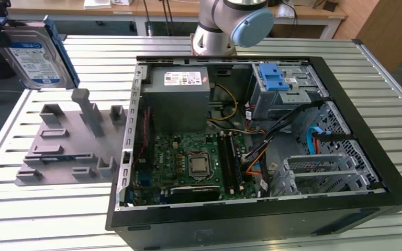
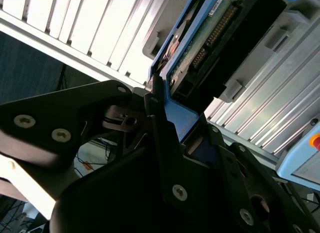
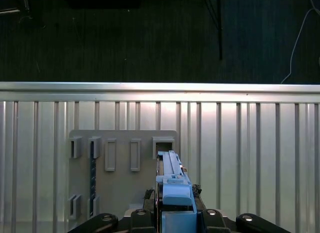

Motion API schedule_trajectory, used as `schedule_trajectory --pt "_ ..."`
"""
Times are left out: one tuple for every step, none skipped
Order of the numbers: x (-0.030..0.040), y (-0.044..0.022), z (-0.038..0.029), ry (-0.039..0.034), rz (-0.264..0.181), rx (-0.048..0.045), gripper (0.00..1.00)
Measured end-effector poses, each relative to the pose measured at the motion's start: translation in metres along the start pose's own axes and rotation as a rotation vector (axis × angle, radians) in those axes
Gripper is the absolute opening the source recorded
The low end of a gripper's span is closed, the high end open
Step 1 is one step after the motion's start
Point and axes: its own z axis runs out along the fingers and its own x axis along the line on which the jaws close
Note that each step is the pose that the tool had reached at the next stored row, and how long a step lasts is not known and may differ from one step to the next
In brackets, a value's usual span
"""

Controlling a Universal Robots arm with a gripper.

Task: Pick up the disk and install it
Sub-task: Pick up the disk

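Observation:
The disk [image 1: 37, 55], silver with a white-and-blue label and a blue bracket, hangs upright in the air at the exterior view's far left, above and behind the grey fixture plate [image 1: 68, 141]. My gripper [image 1: 2, 30] is shut on its upper end. In the first wrist view the disk [image 3: 172, 185] shows edge-on between the black fingers [image 3: 142, 215], over the fixture plate [image 3: 122, 163]. In the second wrist view the disk's underside [image 2: 210, 33] and blue bracket [image 2: 180, 118] sit clamped in the gripper [image 2: 172, 143].
The open computer case [image 1: 368, 130] lies on the slatted metal table [image 1: 47, 219]. Inside it are a grey power-supply box [image 1: 180, 97], a motherboard [image 1: 194, 167] and a silver cage with a blue latch [image 1: 278, 81]. The arm's base [image 1: 229, 26] stands behind the case.

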Motion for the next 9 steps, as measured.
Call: schedule_trajectory --pt "0.0000 0.0000 -0.0002 0.0000 0.000 0.0000 0.36" --pt "0.0000 0.0000 -0.0005 0.0001 0.000 -0.0001 0.36" --pt "0.0000 0.0000 -0.0007 0.0000 0.000 0.0000 0.36" --pt "0.0000 0.0000 -0.0009 0.0000 0.000 0.0000 0.36" --pt "0.0000 0.0000 -0.0012 0.0000 0.000 0.0000 0.36" --pt "0.0000 0.0000 -0.0017 0.0001 0.000 -0.0001 0.36" --pt "-0.0001 0.0000 -0.0020 0.0000 0.000 0.0001 0.36" --pt "-0.0001 0.0000 -0.0026 0.0000 0.000 0.0000 0.36" --pt "-0.0001 0.0000 -0.0031 0.0000 0.000 0.0000 0.36"
